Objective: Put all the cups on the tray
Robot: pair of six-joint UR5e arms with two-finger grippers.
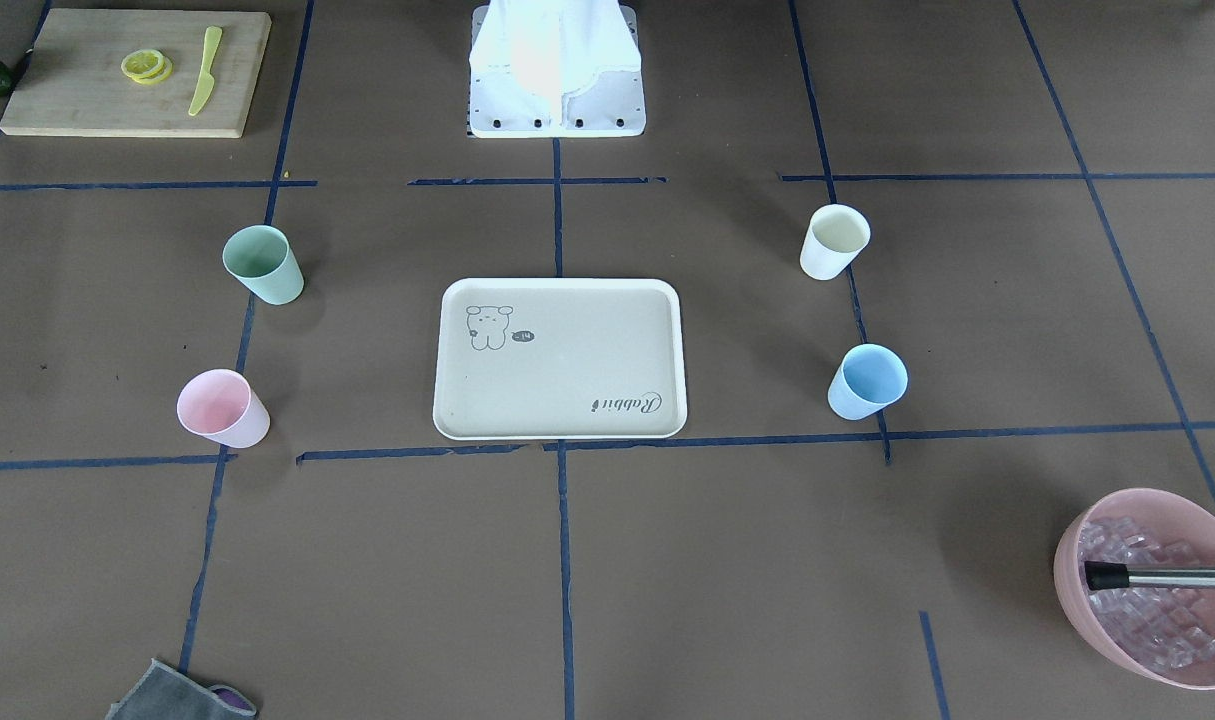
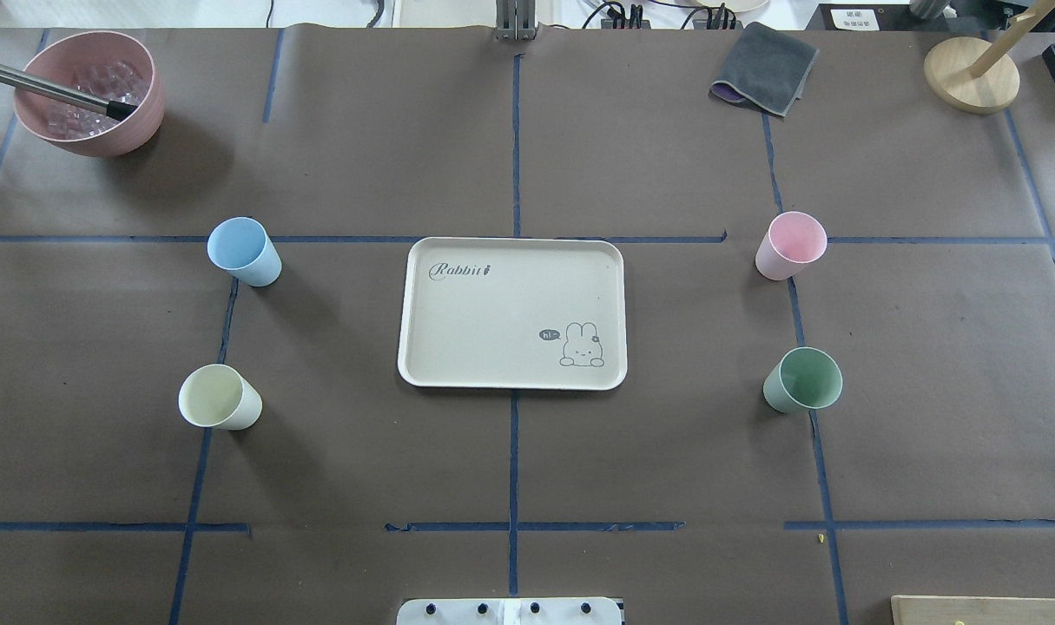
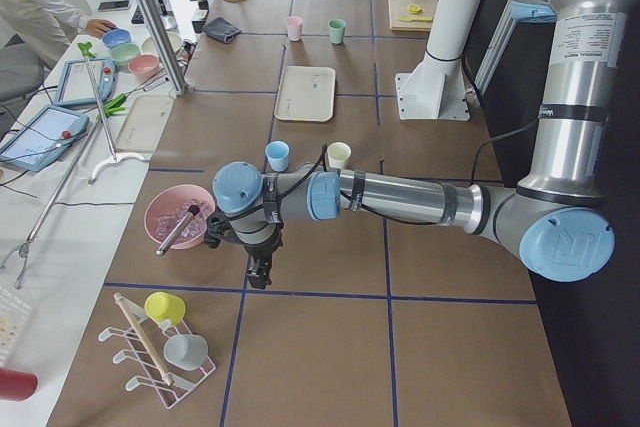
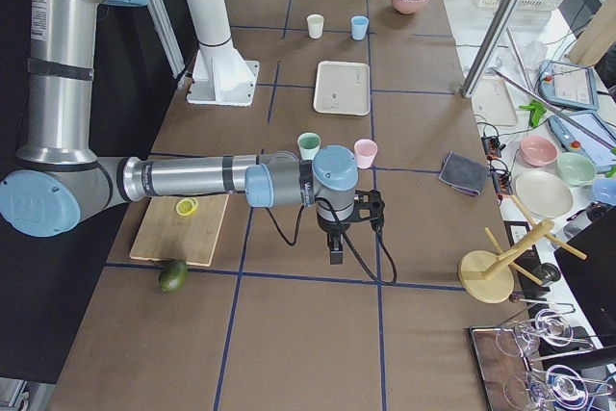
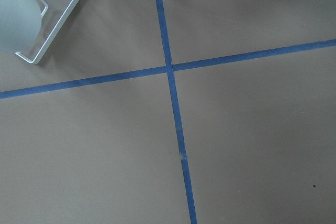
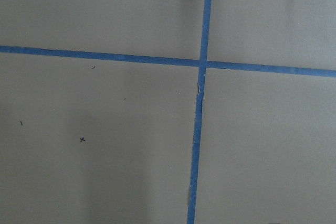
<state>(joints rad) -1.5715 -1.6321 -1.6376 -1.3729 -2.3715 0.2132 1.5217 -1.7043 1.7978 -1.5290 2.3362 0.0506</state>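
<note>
The beige tray (image 2: 492,312) lies at the table's middle with nothing on it. Four cups stand upright on the table around it. In the overhead view the blue cup (image 2: 243,251) and cream cup (image 2: 219,397) are to its left, and the pink cup (image 2: 791,245) and green cup (image 2: 803,379) to its right. My left gripper (image 3: 258,272) shows only in the exterior left view, pointing down beyond the blue and cream cups. My right gripper (image 4: 335,252) shows only in the exterior right view, pointing down beyond the green and pink cups. I cannot tell whether either is open or shut.
A pink bowl of ice (image 2: 89,91) with a metal handle in it stands at the far left corner. A grey cloth (image 2: 763,68) and a wooden stand (image 2: 970,74) are at the far right. A cutting board (image 1: 137,70) with lemon slices lies near the robot base (image 1: 557,70).
</note>
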